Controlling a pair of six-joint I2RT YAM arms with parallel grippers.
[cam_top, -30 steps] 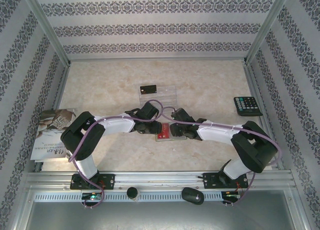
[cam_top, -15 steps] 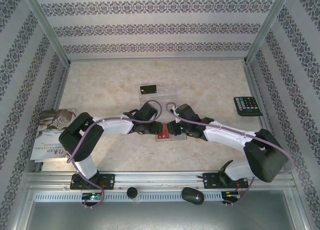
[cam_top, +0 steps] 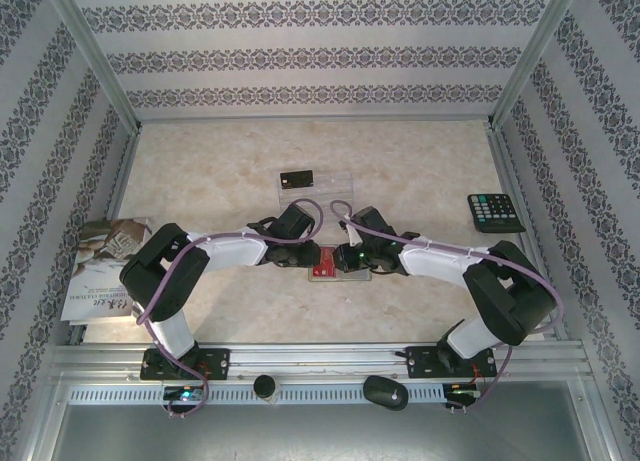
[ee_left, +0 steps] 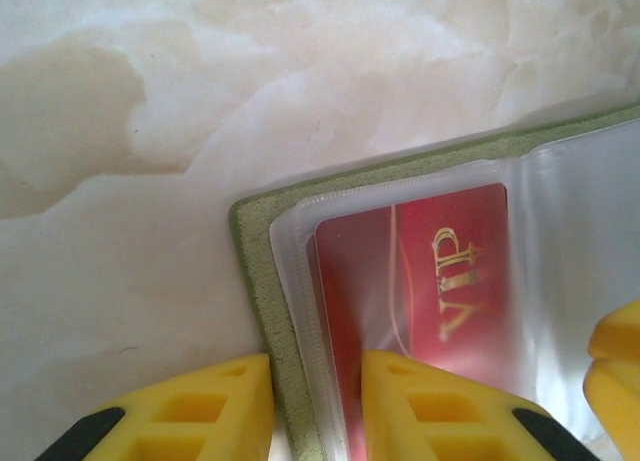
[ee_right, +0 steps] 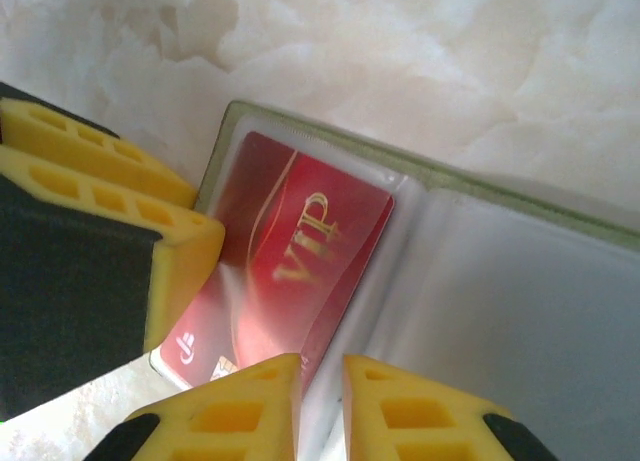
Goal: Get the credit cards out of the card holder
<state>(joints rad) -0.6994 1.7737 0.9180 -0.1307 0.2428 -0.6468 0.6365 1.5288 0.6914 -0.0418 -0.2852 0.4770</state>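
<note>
On the pale marbled table (cam_top: 200, 161) both arms fold inward and meet just on the 6 o'clock side of its centre, over the open card holder (ee_right: 520, 311). The step in hand is, as I judge it, working the red card (ee_right: 290, 251) out of the clear sleeve in the holder's left leaf. A black card (cam_top: 297, 178) lies on a clear plastic tray toward 12 o'clock of the holder, well apart from it, so the task looks partly done. The next move calls for one gripper to pin the holder flat while the other draws the red card out through the sleeve's mouth without dragging the whole wallet along. The left arm (cam_top: 225, 249) reaches in from 9 o'clock, its elbow out toward 8 o'clock. The right arm (cam_top: 440, 261) mirrors it from 3 o'clock, elbow toward 4 o'clock. The left gripper (ee_left: 316, 411) stands astride the holder's olive left edge with its jaws parted by a narrow gap. One finger (ee_left: 190, 406) is over the table just outside the edge and the other is over the sleeve, and it grips nothing I can see. The right gripper (ee_right: 320, 406) sits at the card's near long edge with its jaws almost closed; whether they pinch card or sleeve I cannot tell.
</note>
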